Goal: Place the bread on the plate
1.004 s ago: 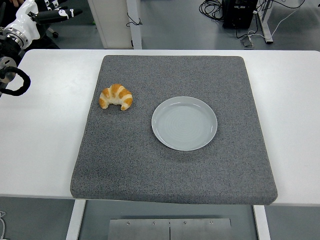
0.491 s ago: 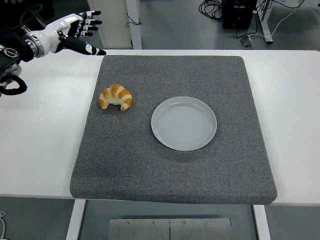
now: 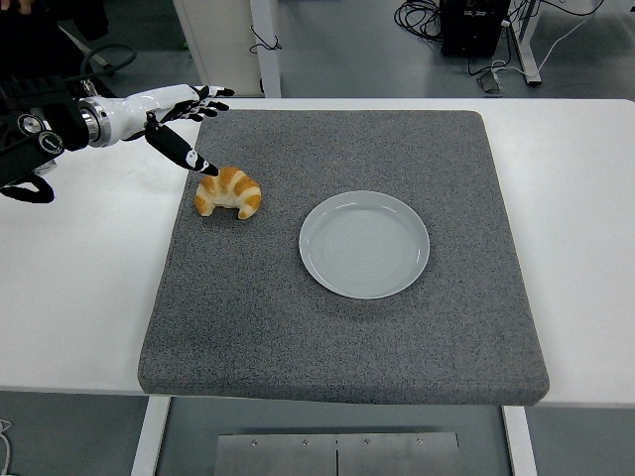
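Our left hand [image 3: 177, 111] reaching in from the left with fingers spread and holding nothing, thumb tip just above the croissant [image 3: 229, 191], croissant lying on the grey mat [image 3: 347, 337] left of the empty pale plate [image 3: 364, 244], white table [image 3: 69, 288] beneath

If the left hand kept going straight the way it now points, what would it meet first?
Most likely the croissant: the left hand is open, its thumb tip just short of the bread's left end. Height above the mat is unclear.

Lab: floor cables [image 3: 422, 15], metal desk legs [image 3: 526, 45].
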